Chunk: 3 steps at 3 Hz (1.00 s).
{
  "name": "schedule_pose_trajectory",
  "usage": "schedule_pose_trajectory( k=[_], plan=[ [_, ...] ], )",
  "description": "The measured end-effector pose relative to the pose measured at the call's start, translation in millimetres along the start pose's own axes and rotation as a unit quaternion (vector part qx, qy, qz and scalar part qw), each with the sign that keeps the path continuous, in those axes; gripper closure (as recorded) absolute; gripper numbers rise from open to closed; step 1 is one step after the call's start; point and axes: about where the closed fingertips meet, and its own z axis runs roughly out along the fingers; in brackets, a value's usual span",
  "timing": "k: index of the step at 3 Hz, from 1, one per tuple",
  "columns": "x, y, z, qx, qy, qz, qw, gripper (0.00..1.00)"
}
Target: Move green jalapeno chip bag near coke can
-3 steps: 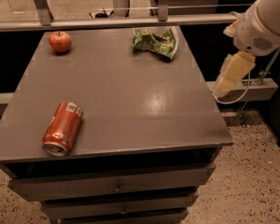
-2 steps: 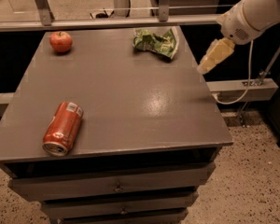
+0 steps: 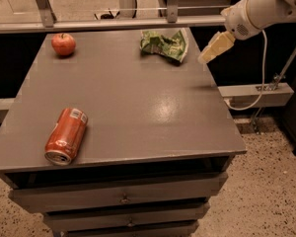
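Green jalapeno chip bag (image 3: pixel 164 44): one, gripper (image 3: pixel 204 59) beside, fingers (image 3: pixel 215 46) wide open; one coke can (image 3: pixel 66 136).

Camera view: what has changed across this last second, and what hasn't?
The claw has swung up and left in the picture, from off the right side of the table to its far right edge, just right of the green jalapeno chip bag, not touching it. Nothing was grasped or released. The bag, the coke can lying near left, and the apple stayed put.
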Motion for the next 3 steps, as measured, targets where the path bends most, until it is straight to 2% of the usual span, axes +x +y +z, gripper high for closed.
schedule_pose_trajectory(
  k=[1,2,3],
  plan=[
    [-1.5,-5.4,15.7,0.008,-0.021,0.017,0.9996,0.00],
    [-9.4,-23.5,68.8,0.008,-0.062,0.056,0.9965,0.00],
    [-20.0,-30.8,112.5,-0.009,-0.093,0.094,0.9912,0.00]
  ],
)
